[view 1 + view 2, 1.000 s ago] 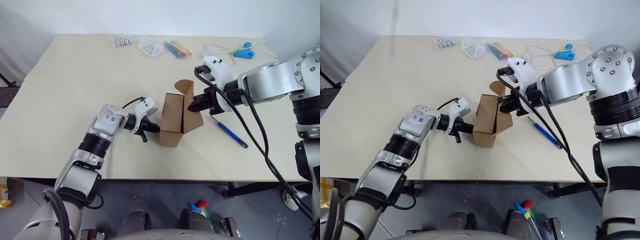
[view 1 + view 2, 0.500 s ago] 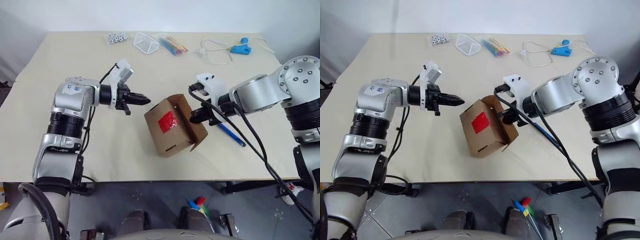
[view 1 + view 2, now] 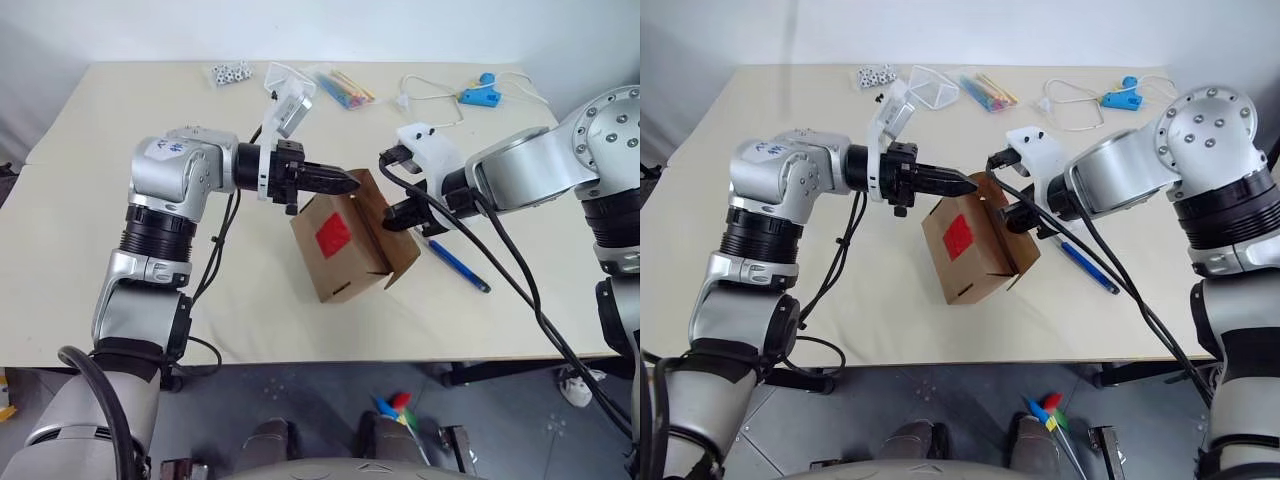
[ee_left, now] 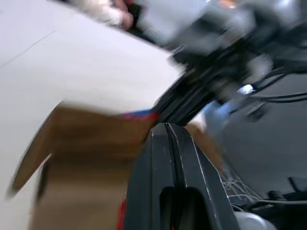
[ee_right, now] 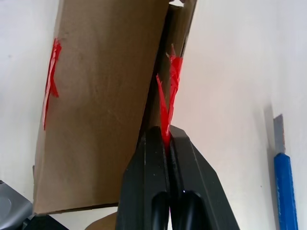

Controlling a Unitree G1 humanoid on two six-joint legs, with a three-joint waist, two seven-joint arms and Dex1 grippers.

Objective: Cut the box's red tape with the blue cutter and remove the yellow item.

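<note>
The brown box hangs tilted above the table, its red tape patch facing up. My right gripper is shut on the box's open flap; in the right wrist view its fingertips pinch a torn red strip at the flap's edge. My left gripper is shut and holds nothing, with its tip at the box's upper edge. The blue cutter lies on the table to the right of the box. The yellow item is mostly out of view.
Along the table's far edge lie small white cubes, a clear container, a bundle of coloured sticks and a light-blue gadget with a white cable. The table's front edge runs just below the box.
The box left the table and now hangs tilted with its red patch facing up. My left gripper rose from the box's side and moved right to its upper edge. The right gripper kept its hold.
</note>
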